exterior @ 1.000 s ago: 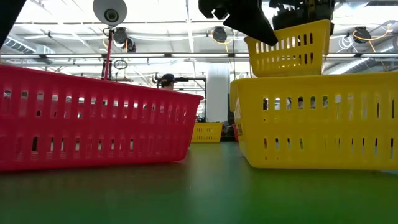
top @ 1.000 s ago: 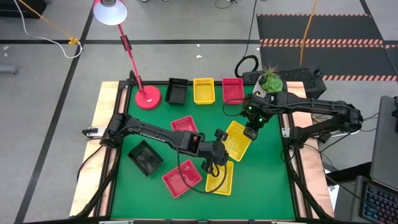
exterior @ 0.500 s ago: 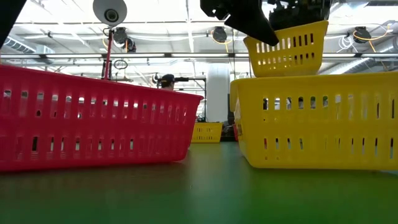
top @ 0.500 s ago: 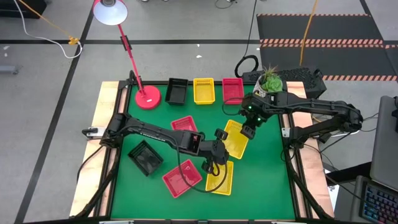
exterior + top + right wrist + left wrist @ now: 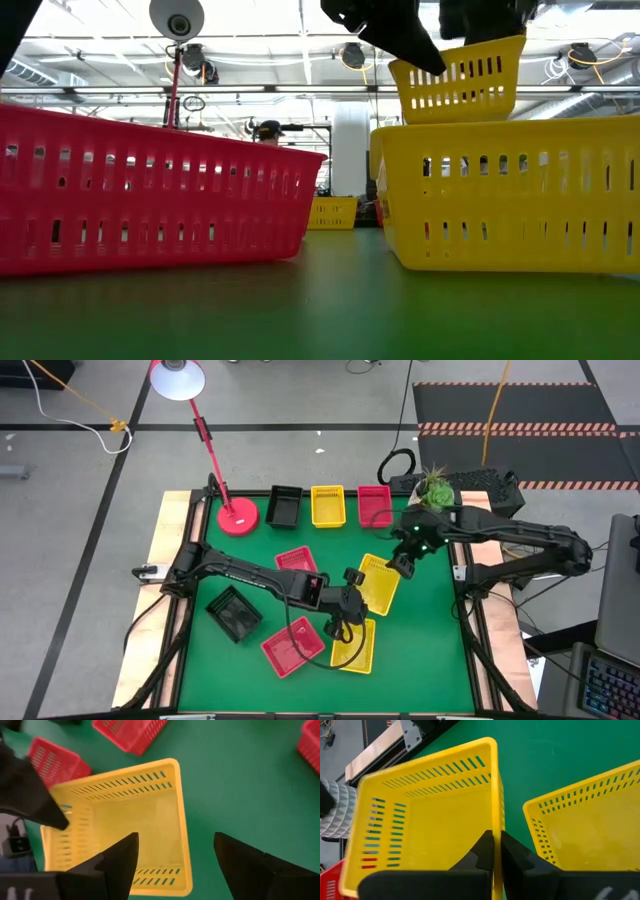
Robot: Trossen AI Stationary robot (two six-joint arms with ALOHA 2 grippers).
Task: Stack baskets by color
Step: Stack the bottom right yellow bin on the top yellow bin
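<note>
On your green surface (image 5: pixel 430 650), going left to right: a black mesh-sided plastic basket (image 5: pixel 234 613) lies tilted near the left edge, well apart from the rest. A red-pink mesh basket (image 5: pixel 293 646) sits near the front edge, and another red-pink basket (image 5: pixel 297 561) lies further back toward the middle. Just right of the front one is a yellow mesh basket (image 5: pixel 353 646), flat on the surface.

Above it, the left gripper (image 5: pixel 494 851) has its jaws clamped on the rim of a second, raised yellow basket (image 5: pixel 377 583), which hangs tilted behind the flat one. Compare a second ago: your right gripper (image 5: pixel 402 563) was closed on that basket's far wall; now its jaws stand wide apart, clear of it and just above its far end, and the basket has dropped a little lower at that end in the low view. The left grip has not changed.

Along the back edge you have a row: round red lamp base (image 5: pixel 238 517), black basket (image 5: pixel 284 506), yellow basket (image 5: pixel 327 505), red-pink basket (image 5: pixel 374 504), then a potted plant (image 5: pixel 433 490) at the back right corner.

No readable writing or labels show on anything.
</note>
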